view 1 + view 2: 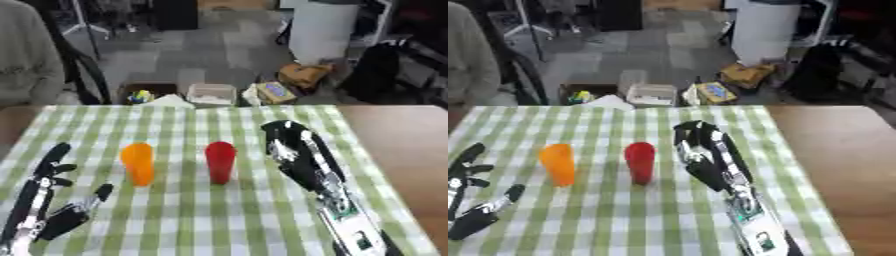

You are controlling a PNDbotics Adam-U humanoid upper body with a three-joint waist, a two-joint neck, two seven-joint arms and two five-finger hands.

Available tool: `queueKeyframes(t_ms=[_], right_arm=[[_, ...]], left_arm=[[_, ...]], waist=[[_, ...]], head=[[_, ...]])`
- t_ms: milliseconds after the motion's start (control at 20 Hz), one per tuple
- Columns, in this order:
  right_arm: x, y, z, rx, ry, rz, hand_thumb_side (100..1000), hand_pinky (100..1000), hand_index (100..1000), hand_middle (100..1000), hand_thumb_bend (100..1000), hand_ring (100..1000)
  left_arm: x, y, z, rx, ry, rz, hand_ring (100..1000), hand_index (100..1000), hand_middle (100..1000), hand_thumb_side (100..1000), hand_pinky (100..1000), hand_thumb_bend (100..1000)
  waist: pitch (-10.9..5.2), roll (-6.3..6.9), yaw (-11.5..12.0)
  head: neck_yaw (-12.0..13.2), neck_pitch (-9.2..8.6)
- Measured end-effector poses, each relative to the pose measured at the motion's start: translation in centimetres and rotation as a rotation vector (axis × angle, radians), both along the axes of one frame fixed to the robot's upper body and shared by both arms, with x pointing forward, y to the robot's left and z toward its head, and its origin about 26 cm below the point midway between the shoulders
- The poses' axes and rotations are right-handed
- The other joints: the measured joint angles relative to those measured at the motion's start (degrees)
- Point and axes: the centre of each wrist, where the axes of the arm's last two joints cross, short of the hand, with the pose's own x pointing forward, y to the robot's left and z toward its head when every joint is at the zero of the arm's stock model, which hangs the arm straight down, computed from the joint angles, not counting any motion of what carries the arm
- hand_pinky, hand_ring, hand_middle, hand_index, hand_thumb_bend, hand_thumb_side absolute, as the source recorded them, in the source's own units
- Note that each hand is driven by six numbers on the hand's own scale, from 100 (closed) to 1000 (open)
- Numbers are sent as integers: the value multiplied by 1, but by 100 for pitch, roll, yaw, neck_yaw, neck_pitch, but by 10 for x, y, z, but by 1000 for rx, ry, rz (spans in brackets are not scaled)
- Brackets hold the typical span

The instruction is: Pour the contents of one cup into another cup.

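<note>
Toward the right side of the desk (385, 145), the right robot hand (293, 145) is reaching in from the near edge with its fingers partly closed and bunched together, holding nothing. It is standing just beside the red cup (220, 161), on that cup's right, with a strip of checked cloth (227, 215) showing between them, so it is not touching it as far as these views show. Further left, the orange cup (137, 163) is standing upright near the red cup, the two apart and both in the middle of the cloth. Over at the near left corner, the left robot hand (48, 200) is moving above the desk, fingers relaxed and pointing up, well apart from both cups.

Judging by this, the task is sitting at its very start: neither cup is being gripped, lifted or tilted, and nothing is spilling on the cloth. What either cup is holding cannot be told from above at this angle. Everything is remaining to do: closing on one cup, most likely the red one given where the right robot hand is hovering, carrying it over the other, tipping it, and setting it down.
</note>
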Motion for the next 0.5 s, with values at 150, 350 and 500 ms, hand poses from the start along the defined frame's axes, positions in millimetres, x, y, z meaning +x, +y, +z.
queueKeyframes(t_ms=[150, 350, 500], right_arm=[[0, 2, 0, -1, 0, 8, 613, 579, 699, 341, 100, 454], [-1, 4, 0, 1, 1, 15, 613, 579, 699, 340, 100, 453], [-1, 5, 0, -2, 2, 19, 614, 578, 698, 340, 100, 453]], left_arm=[[7, 2, -1, 5, 9, -8, 791, 1000, 1000, 598, 647, 652], [17, 4, 1, 12, 13, -20, 789, 1000, 1000, 601, 646, 666], [23, 4, 3, 16, 16, -28, 783, 1000, 997, 602, 641, 661]], waist=[[17, 0, -46], [60, -1, -116], [93, -1, -161]], head=[[28, -3], [55, -11], [83, -11]])
